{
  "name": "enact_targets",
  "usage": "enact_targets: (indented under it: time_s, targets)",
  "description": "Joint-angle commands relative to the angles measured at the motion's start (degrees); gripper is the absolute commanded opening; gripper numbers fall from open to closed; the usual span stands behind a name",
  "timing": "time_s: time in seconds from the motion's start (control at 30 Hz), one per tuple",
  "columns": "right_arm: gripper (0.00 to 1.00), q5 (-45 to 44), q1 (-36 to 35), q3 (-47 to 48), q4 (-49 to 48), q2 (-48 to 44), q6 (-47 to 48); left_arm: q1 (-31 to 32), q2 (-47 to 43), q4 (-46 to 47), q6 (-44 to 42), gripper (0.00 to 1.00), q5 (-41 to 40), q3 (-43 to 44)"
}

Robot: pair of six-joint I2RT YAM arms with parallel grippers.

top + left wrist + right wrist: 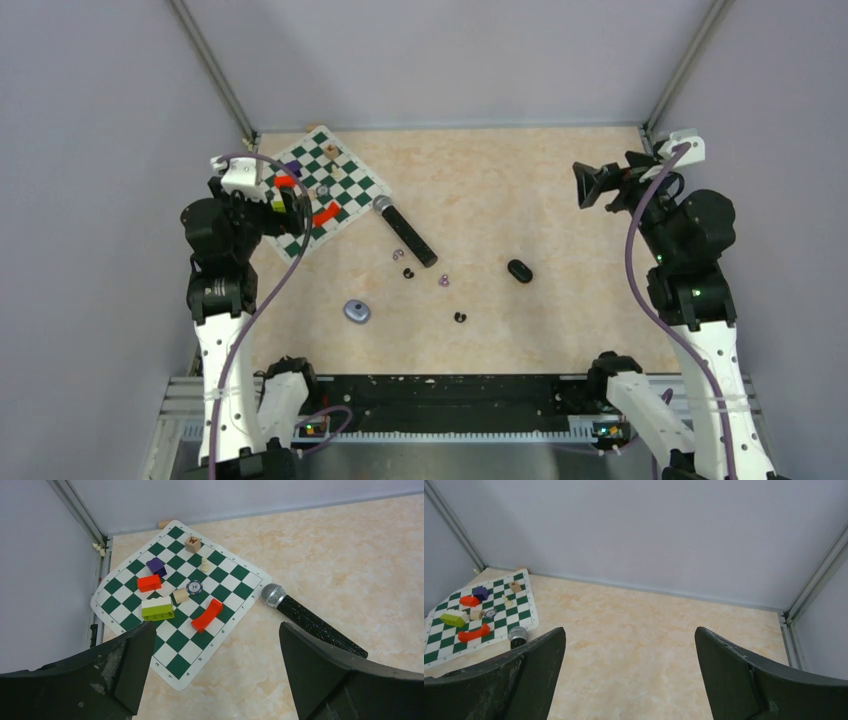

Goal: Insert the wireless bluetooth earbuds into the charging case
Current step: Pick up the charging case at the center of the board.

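Table [520, 180] | earbuds [443, 281] well apart from left end effector [216, 626], right end effector [629, 630] | both released

black case [519, 270]: glossy black oval, lying flat, farthest right of the set, apart from every bud; too small to tell whether the lid is up.
purple case [356, 311]: pale grey-purple oval, lying flat, farthest left, towards the front; nothing touches it.
far black bud [408, 272]: tiny, glossy, loose, well left of the black case.
left purple bud [397, 254]: tiny, pale, farthest back, just beside the far black bud.
right purple bud [444, 281]: tiny, pale, alone between the far black bud and the black case.
near black bud [460, 317]: tiny, loose, nearest the front, between the two cases.
all four buds: outside the cases.
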State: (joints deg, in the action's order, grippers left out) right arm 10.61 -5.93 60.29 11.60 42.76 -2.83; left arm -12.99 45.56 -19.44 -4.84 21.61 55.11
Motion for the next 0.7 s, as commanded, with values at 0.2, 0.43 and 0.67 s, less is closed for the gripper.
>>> enact_targets:
  time_s: [0.2, 0.43, 0.67]
  targets:
    - [0.99, -9.66, -6.95, -3.05, -7.66, 0.14, 5.04, -2.64, 1.77, 2.81, 1.01, 0.99, 1.17, 1.83]
    - [0.99, -12.36, -14.84, -9.77, -14.87, 1.29, 11.46, -3.76, 4.01, 2.35, 1.13, 0.99, 2.27, 2.17]
    - [0.99, -12.62, -16.42, -10.07, -14.56, 4.62, 11.20, -4.10, 6.28, 1.11, -0.09, 0.99, 3.82, 2.60]
